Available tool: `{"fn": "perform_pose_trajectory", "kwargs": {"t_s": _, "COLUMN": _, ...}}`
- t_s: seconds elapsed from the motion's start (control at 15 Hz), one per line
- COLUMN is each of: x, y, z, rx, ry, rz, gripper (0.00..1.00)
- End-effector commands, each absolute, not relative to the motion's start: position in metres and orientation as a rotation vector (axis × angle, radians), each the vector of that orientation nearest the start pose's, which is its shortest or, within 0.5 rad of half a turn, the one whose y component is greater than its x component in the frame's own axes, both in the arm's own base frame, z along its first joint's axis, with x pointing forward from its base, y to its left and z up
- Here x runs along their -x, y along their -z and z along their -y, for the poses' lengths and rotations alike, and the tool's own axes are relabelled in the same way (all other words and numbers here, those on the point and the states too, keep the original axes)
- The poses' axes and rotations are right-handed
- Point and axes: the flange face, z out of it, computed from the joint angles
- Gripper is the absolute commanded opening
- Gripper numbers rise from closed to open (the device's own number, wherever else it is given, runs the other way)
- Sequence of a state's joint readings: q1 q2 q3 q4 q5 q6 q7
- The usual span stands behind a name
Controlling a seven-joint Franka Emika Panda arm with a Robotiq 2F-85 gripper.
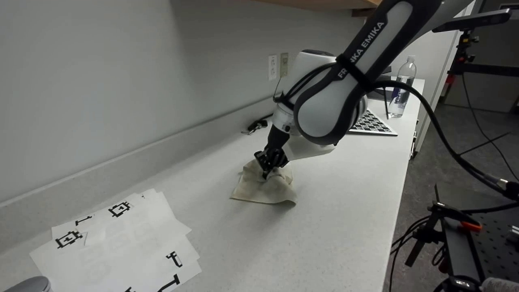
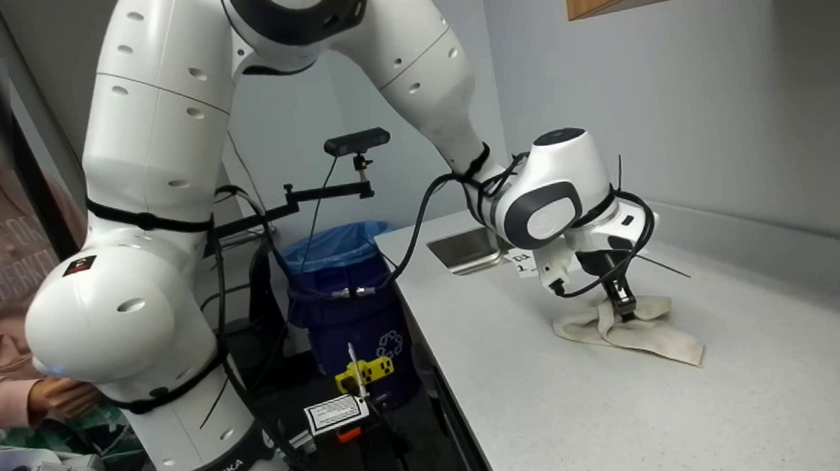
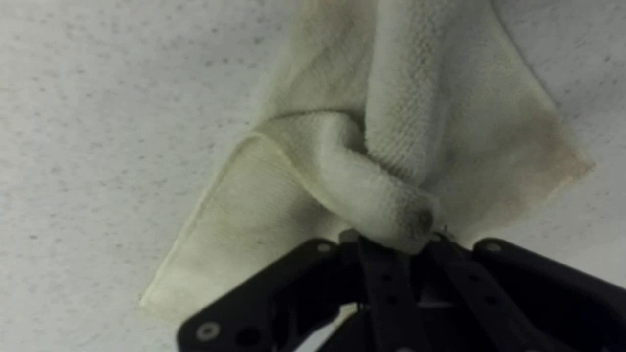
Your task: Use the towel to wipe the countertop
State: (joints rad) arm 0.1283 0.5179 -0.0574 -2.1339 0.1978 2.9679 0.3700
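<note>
well, in an exterior view the towel (image 1: 263,192) lies on the counter (image 1: 344,194), its middle bunched up under the gripper (image 1: 267,172). the gripper leans down and has its tips right in the folds. so the first part, getting hold of the towel, looks done to me. up front lie some papers (image 1: 121,243), well apart from the towel, and a bottle (image 1: 400,95) stands far back. if the wiping is to go over that front part, i think the papers will be in the way.

then, in an exterior view with the sink (image 2: 465,253) farther back, puffy folds sit around the gripper's tips, and one end of the towel lies out flat on the near side. the counter goes on well past the towel, so i guess there is a lot left to rub. whether any bit is wiped yet, i can't tell.

last, in the wrist view, the gripper's fingers (image 3: 384,286) are close together and look clamped on a thick fold of towel. the rest of the towel spreads out on the speckled counter. a dark spot shows on the fold by the tips, and i can't tell if it is dirt or shade. with the towel held and down low, i think what is left is to push it back and forth, then let it go.
</note>
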Motion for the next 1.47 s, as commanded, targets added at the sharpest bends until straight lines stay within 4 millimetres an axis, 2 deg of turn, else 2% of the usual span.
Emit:
{"fn": "perform_pose_trajectory", "kwargs": {"t_s": 0.0, "x": -0.587, "y": -0.201, "z": -0.009, "rx": 2.874, "ry": 0.475, "rz": -0.807, "gripper": 0.02}}
{"fn": "perform_pose_trajectory", "kwargs": {"t_s": 0.13, "x": -0.594, "y": -0.203, "z": -0.019, "rx": 2.875, "ry": 0.473, "rz": -0.771, "gripper": 0.02}}
{"fn": "perform_pose_trajectory", "kwargs": {"t_s": 0.27, "x": -0.6, "y": -0.203, "z": -0.043, "rx": 2.888, "ry": 0.465, "rz": -0.687, "gripper": 0.02}}
{"fn": "perform_pose_trajectory", "kwargs": {"t_s": 0.67, "x": -0.604, "y": -0.202, "z": -0.154, "rx": 2.891, "ry": 0.398, "rz": -0.356, "gripper": 0.02}}
{"fn": "perform_pose_trajectory", "kwargs": {"t_s": 0.8, "x": -0.599, "y": -0.2, "z": -0.186, "rx": 2.891, "ry": 0.361, "rz": -0.252, "gripper": 0.02}}
{"fn": "perform_pose_trajectory", "kwargs": {"t_s": 0.93, "x": -0.593, "y": -0.195, "z": -0.207, "rx": 2.9, "ry": 0.319, "rz": -0.165, "gripper": 0.02}}
{"fn": "perform_pose_trajectory", "kwargs": {"t_s": 1.0, "x": -0.591, "y": -0.193, "z": -0.211, "rx": 2.907, "ry": 0.306, "rz": -0.139, "gripper": 0.02}}
{"fn": "perform_pose_trajectory", "kwargs": {"t_s": 1.13, "x": -0.592, "y": -0.189, "z": -0.207, "rx": 2.91, "ry": 0.286, "rz": -0.143, "gripper": 0.02}}
{"fn": "perform_pose_trajectory", "kwargs": {"t_s": 1.4, "x": -0.6, "y": -0.189, "z": -0.163, "rx": 2.918, "ry": 0.308, "rz": -0.258, "gripper": 0.02}}
